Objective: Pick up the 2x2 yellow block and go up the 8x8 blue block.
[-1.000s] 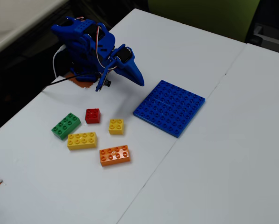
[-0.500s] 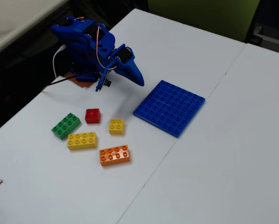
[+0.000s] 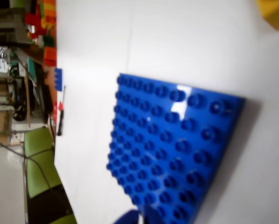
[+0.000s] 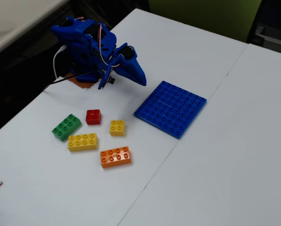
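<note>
I am at the very start of the job: nothing is picked up, and my blue arm sits folded near its base at the back left of the white tabletop (image 4: 215, 155) in the fixed view, with the claw (image 4: 139, 79) hanging in the air, well apart from every brick. Its jaws read to me as drawn together into a narrow point with nothing between them, though the blue-on-blue makes that hard to be sure of. The small square yellow plastic brick with four round studs (image 4: 116, 127) lies flat on the tabletop, studs up, between the small red square brick (image 4: 93, 117) and the large flat blue studded baseplate (image 4: 171, 108), touching neither. A longer yellow eight-stud brick (image 4: 83, 141) and an orange eight-stud brick (image 4: 115, 157) lie near it, and a green brick (image 4: 66, 127) lies further left. In the wrist view I look mostly at the baseplate (image 3: 176, 154), with only a yellow corner (image 3: 275, 11) at the top right edge. I judge the next move calls for opening the claw, swinging down and forward over the small yellow brick, and squaring the jaws to its sides while keeping clear of its neighbours.
</note>
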Controlling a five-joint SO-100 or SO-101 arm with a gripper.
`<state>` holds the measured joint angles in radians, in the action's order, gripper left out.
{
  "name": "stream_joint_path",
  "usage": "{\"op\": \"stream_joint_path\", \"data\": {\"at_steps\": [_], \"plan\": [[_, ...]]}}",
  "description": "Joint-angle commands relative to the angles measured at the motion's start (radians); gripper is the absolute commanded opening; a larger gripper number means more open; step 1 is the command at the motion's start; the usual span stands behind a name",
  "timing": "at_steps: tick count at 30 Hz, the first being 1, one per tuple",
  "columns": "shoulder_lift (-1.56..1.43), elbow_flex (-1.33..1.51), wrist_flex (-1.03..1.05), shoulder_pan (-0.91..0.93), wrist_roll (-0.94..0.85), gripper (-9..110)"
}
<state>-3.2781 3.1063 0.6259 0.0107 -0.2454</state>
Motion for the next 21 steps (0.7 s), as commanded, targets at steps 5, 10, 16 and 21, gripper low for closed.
{"op": "stream_joint_path", "data": {"at_steps": [5, 10, 16, 21], "plan": [[-0.043, 0.028, -0.072, -0.012, -0.738, 0], [-0.044, 0.014, -0.02, -0.017, -1.04, 0], [-0.044, -0.155, 0.195, -0.015, -1.135, 0], [0.081, -0.334, 0.337, -0.012, -1.229, 0]]}}
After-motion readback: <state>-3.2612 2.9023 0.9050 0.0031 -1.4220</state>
